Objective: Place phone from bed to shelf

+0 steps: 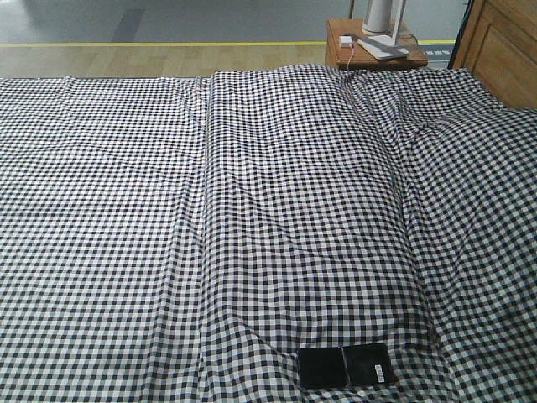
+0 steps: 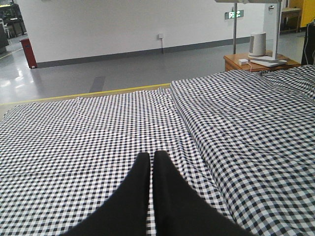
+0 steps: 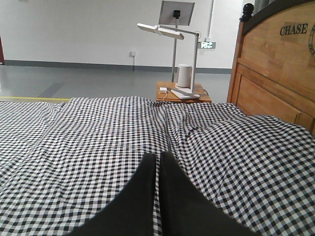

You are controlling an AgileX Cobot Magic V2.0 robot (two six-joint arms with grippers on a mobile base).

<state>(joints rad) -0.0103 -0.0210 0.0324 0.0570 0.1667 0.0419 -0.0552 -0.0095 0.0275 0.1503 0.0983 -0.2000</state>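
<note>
The phone (image 1: 346, 366) lay unfolded flat on the bed (image 1: 252, 210), long axis crosswise, sticker half pointing right; I judged it an easy top-down pick. It showed ahead of neither gripper: my left gripper (image 2: 149, 157) and right gripper (image 3: 157, 158) both hovered pinched together, empty.

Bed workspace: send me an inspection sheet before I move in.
Surface: bed, checked sheet, rumpled, with long folds.
Job's things: phone lies open and flat at the bed's near edge; shelf not seen.
Clutter: nothing seen on the bed.
Grippers: left gripper and right gripper both shut, empty, above the sheet.
Cables: thin lead by the white adapter on the side table.
Surroundings: headboard, lamp, grey floor.
</note>
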